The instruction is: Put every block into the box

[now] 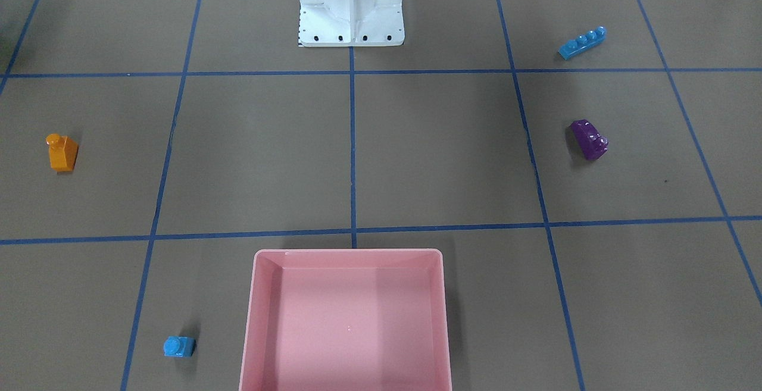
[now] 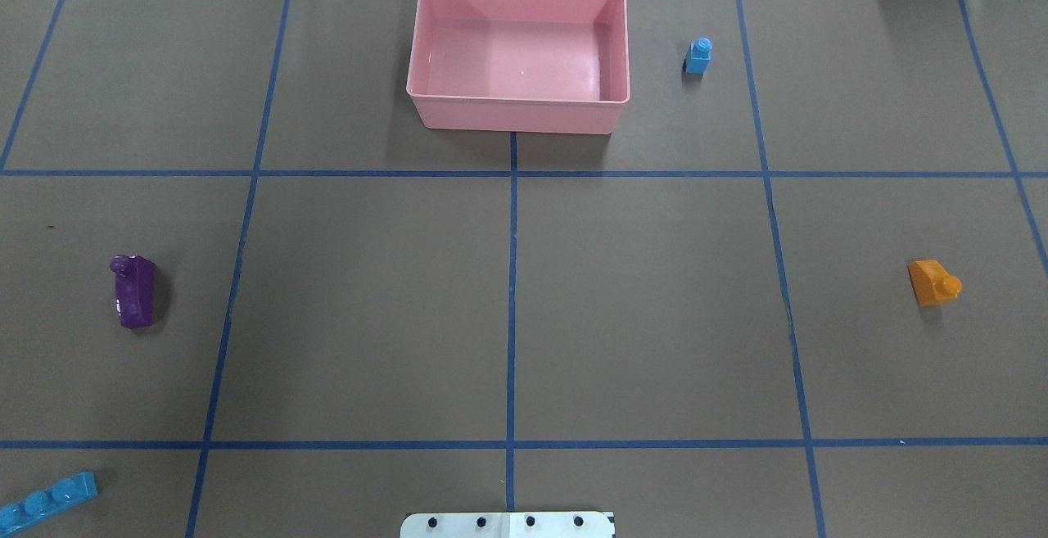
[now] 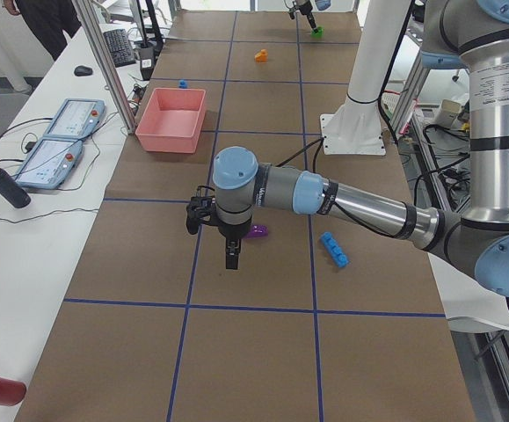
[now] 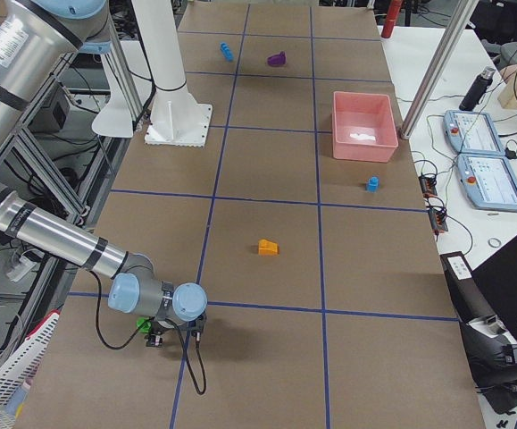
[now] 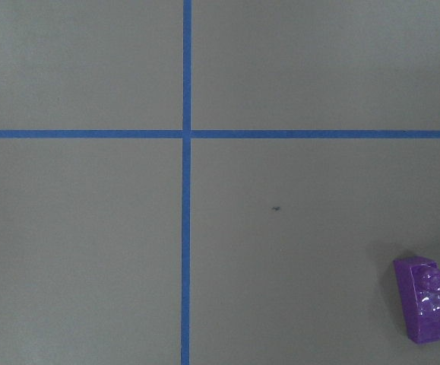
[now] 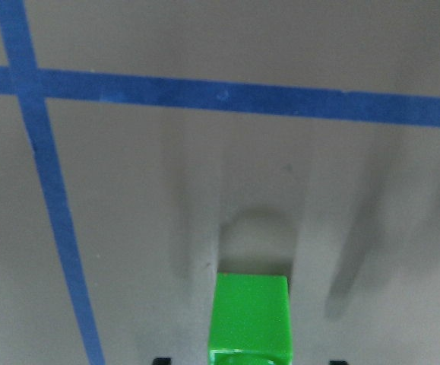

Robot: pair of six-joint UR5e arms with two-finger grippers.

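While my right gripper (image 4: 157, 337) stood low at the table, its fingers were spread either side of the green block (image 6: 250, 319), with gaps on both flanks. My left gripper (image 3: 230, 257) hung near the purple block (image 5: 422, 300); its fingers' state I could not tell. The orange block (image 2: 933, 282), small blue block (image 2: 697, 56) and long blue block (image 2: 45, 501) lay outside the box (image 2: 516, 116).
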